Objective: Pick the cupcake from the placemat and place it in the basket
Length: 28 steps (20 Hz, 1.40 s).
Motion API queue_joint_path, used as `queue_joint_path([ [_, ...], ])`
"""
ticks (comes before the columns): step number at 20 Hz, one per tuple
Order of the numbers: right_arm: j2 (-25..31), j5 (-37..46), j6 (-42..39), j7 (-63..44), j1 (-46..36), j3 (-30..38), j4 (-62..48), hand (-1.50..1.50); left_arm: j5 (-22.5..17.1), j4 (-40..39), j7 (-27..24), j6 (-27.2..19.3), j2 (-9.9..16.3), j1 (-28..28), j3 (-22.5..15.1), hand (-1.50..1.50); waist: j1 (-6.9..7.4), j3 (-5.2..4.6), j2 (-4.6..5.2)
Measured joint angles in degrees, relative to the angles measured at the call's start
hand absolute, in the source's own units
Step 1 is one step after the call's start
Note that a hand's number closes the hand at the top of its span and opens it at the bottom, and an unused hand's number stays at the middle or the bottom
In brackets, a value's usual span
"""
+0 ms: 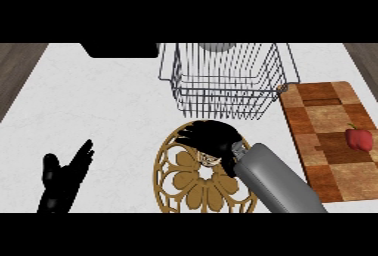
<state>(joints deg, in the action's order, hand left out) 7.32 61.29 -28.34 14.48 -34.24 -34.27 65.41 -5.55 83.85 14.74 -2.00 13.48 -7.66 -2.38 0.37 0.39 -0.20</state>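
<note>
- Grey forearm (280, 180) of the right arm comes up from the lower edge, nearest of all, and ends in the right hand (212, 137) over the upper part of the round gold placemat (181, 192).
- That hand's fingers are stretched out to the left over the cupcake (210, 159); only a pale scrap of it shows just under the palm, so the cupcake sits on the placemat, mostly hidden by the open hand above it.
- Whether it rests on the mat or is off it, I cannot tell.
- Just beyond the hand stands the wire basket (229, 80), its near wall close to the knuckles but apart from them; something pale grey lies at its far side, too hidden to name.
- To the right of the fingers, well apart, lies a wooden chopping board (325, 120) with a red pepper (359, 138) on it.
- Off to the left of the placemat, the left hand (63, 180) rests near the lower edge, fingers straight and spread, touching nothing.
- Everything sits on a white counter (96, 110), with a dark block (118, 50) at its far edge.
</note>
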Motion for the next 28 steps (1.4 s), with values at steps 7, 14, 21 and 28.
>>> queue_joint_path([
  [7, -0.22, 3.63, 2.38, 3.40, 0.73, 0.56, -0.79, 1.50, 1.01, -0.58, 0.38, 0.02, -1.00, 0.69, 0.66, 0.00, -0.05, 0.07, -0.06],
  [14, -1.34, 8.54, 8.26, 6.62, -0.11, 0.11, -2.64, 1.50, 1.76, -0.69, -0.10, 0.59, -1.41, 0.59, 1.17, 0.00, 0.02, 0.05, -0.19],
  [21, -5.74, 5.67, 8.39, -16.48, 2.32, 2.73, -2.98, 1.50, 2.28, -0.59, -0.44, 0.81, -1.66, 0.61, 0.86, 0.00, 0.68, -0.15, -0.30],
  [28, -6.88, 0.29, 15.60, -43.51, 3.83, 0.81, 2.07, 1.50, 2.52, -0.94, -0.43, 1.87, -1.55, 1.84, 0.01, 0.00, 3.21, -0.15, -0.14],
])
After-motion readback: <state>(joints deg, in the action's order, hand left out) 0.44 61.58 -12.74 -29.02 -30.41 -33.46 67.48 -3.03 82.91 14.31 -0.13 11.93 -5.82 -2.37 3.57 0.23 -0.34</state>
